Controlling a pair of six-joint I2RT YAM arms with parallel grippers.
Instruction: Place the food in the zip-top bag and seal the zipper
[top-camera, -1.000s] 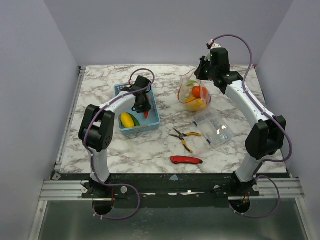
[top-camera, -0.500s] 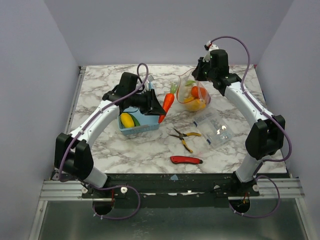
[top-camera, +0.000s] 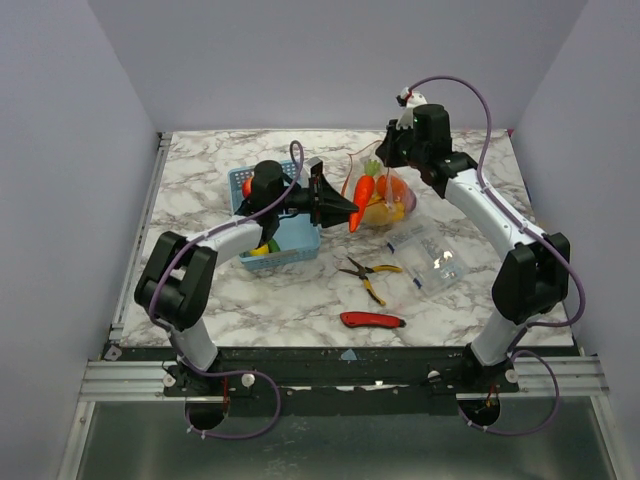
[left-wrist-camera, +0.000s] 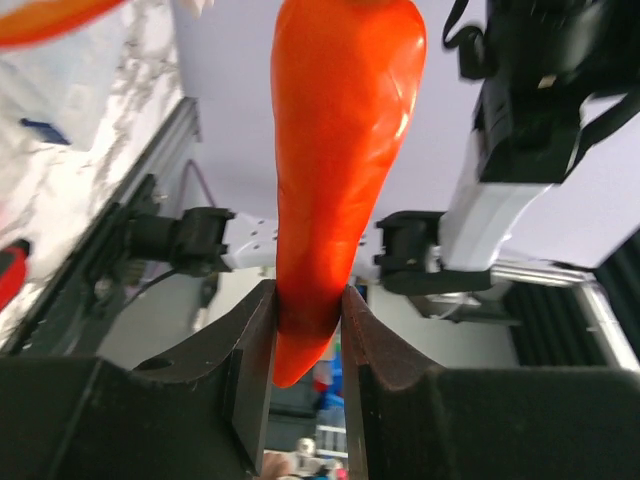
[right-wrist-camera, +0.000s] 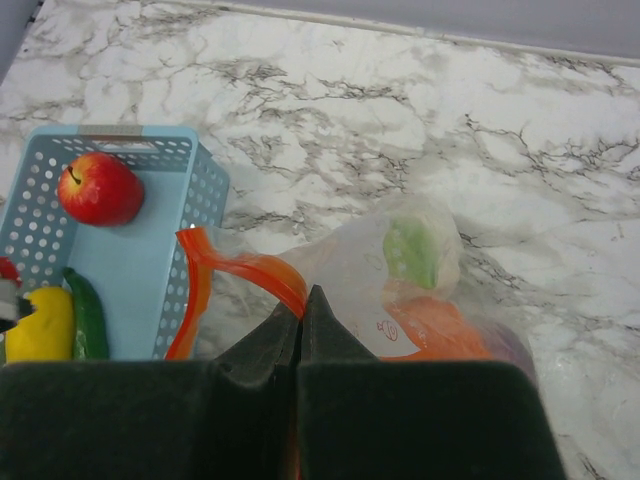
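The orange toy carrot (top-camera: 362, 192) hangs in the air at the centre of the top view, just left of the zip-top bag (top-camera: 403, 205). Its long axis is near upright there, with the pointed tip low and the green leaves high, toward the bag's mouth. The left gripper (top-camera: 350, 212) pinches the narrow tip between 2 black pads, jaws part-open to the carrot's width. The smooth, glossy taper leaves the thick end free.

The bag is soft, clear, crinkled film holding orange, yellow and green pieces. Its zipper (right-wrist-camera: 240, 268), a thin red-orange strip, loops open at centre-left of the right wrist view. The right gripper (right-wrist-camera: 302, 322) holds it up, jaws fully closed on the strip.

The mouth lies to the carrot's right, so I judge the carrot must pass over the raised strip. At the lower left of the right wrist view, the perforated light blue basket (right-wrist-camera: 195, 190) holds a red apple (right-wrist-camera: 98, 188), a yellow piece (right-wrist-camera: 40, 325) and a green one (right-wrist-camera: 88, 312).
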